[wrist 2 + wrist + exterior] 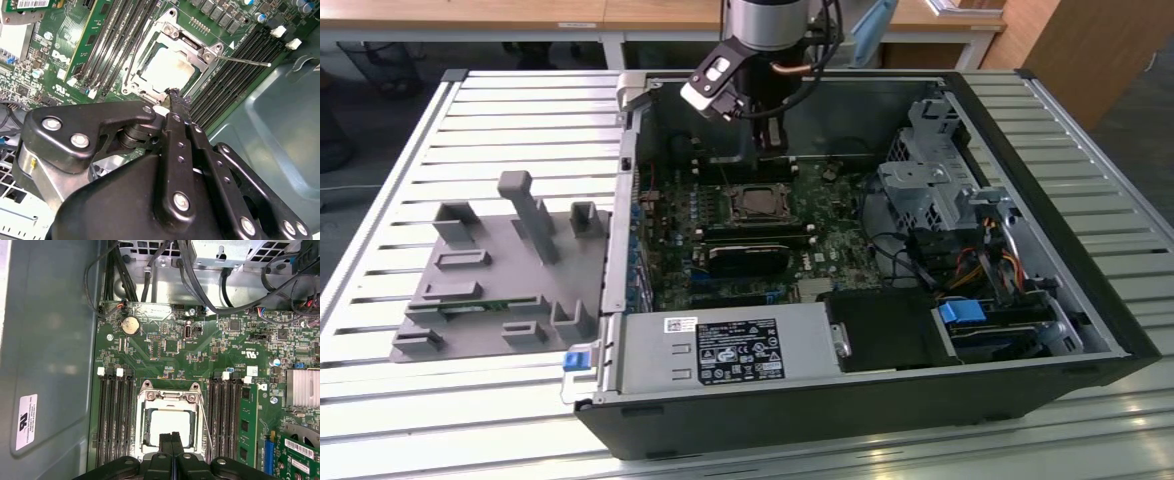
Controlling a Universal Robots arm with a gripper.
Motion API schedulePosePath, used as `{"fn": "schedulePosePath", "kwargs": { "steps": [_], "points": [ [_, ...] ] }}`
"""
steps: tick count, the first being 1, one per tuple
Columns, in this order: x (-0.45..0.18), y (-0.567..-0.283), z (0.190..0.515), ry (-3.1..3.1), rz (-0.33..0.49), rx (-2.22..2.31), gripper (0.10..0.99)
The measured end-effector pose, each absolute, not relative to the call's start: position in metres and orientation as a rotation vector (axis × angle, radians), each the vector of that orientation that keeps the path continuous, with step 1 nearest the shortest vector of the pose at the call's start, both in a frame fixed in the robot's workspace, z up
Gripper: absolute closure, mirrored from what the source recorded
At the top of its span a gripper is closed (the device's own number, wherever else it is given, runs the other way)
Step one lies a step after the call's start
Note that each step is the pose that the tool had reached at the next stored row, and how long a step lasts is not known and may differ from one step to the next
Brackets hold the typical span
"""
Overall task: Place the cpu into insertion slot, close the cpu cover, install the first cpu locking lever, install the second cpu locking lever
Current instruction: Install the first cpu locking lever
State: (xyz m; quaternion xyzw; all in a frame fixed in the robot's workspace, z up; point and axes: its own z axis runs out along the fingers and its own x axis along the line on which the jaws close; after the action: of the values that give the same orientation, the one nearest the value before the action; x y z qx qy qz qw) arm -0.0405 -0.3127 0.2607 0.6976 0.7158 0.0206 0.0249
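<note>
The cpu [170,422] [167,67] lies flat in the insertion slot [754,203] on the green board. The silver cpu cover [168,396] [150,47] is down around it, framing the pale chip face. One thin locking lever [245,61] [206,432] juts out at an angle from a corner of the socket, away from the frame. My gripper [172,438] [175,97] [775,150] hovers just above the socket's edge, black fingers pressed together with nothing between them.
Long black memory slots [115,415] flank the socket on both sides, and one holds a green memory stick [248,427]. Cables [200,270] and a drive cage [927,190] crowd one end of the case. A grey fixture [494,270] stands outside the case at the exterior view's left.
</note>
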Motion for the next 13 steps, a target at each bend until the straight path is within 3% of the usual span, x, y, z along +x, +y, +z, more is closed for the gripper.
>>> {"fn": "schedulePosePath", "kwargs": {
  "steps": [13],
  "points": [
    [-0.0405, -0.3127, 0.2642, 2.214, 0.064, 2.157, 0.98]
  ]
}}
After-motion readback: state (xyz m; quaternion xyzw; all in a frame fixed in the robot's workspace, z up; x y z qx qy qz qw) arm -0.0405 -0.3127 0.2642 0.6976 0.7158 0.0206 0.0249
